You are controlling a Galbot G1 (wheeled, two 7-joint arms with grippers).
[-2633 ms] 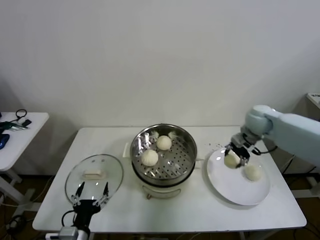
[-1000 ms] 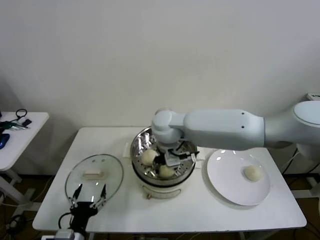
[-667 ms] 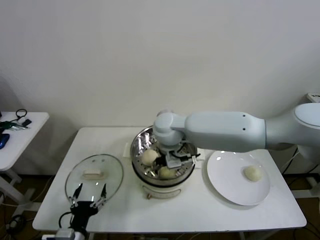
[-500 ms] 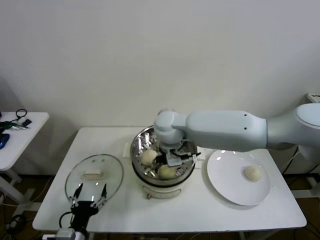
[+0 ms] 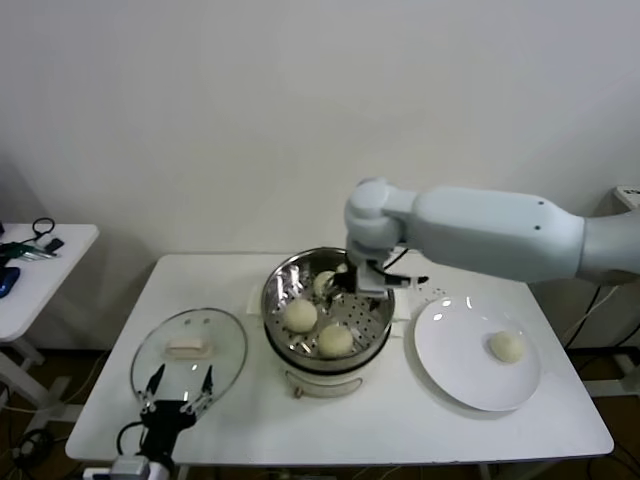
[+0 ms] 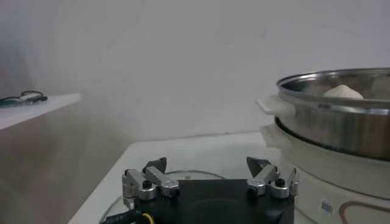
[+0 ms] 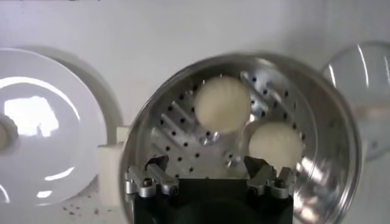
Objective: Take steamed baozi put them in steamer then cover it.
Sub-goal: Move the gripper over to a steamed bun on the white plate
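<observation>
readable text: none anywhere, honestly, checked all three views
steamer [image 5: 372,330] base: in the left wrist view there's a small pale patch low on the cream pot [image 6: 329,208], looks like a sticker or badge, but no letters can be made out
cover [image 5: 188,347]: plain glass with a cream handle, no print that I can see
plate [image 5: 452,372]: blank white, no logo or mark
robot arm shell [image 5: 480,232]: smooth pale casing, no brand or number showing
side table stuff, far left of the head view [image 5: 22,250]: too small to tell if anything's written on it
</observation>
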